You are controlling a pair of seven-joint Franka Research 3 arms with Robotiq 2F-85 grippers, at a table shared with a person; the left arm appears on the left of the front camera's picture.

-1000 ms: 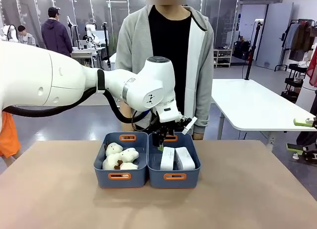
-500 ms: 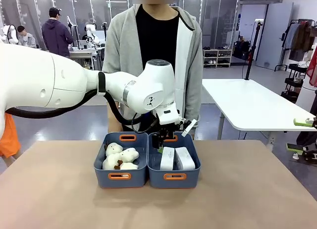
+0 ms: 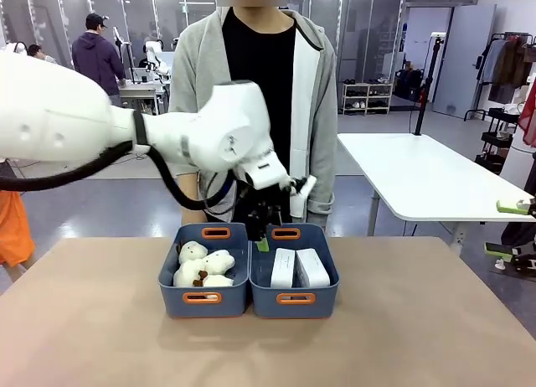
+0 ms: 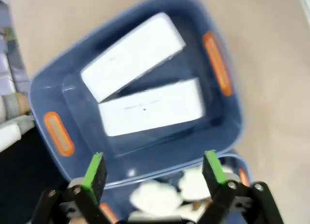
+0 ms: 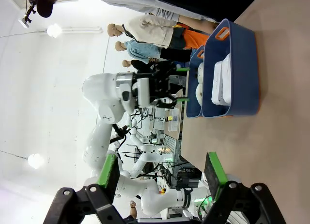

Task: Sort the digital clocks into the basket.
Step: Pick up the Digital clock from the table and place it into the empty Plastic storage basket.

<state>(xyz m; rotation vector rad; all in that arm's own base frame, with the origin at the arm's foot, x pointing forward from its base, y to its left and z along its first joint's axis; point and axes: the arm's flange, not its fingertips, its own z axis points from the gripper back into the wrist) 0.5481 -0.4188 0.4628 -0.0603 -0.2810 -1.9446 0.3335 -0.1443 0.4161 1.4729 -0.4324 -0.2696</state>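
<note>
Progress: both digital clocks (image 3: 299, 268) lie side by side in the right basket (image 3: 295, 300); sorting looks finished.
Left gripper (image 3: 261, 236): jaws apart, empty, above the basket's far rim.
Right gripper (image 5: 162, 173): jaws apart, empty, away from the basket.
Materials: clocks smooth, white, rounded; basket hard blue-grey plastic; plush toys (image 3: 203, 266) fluffy, in the other tub.

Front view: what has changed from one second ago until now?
The left arm has lifted and drawn back toward the robot's left, raising its open, empty hand from just above the right basket to its far rim. The person shifted slightly too. Both digital clocks lie in that basket as before; the plush toys stay in the left basket.
</note>
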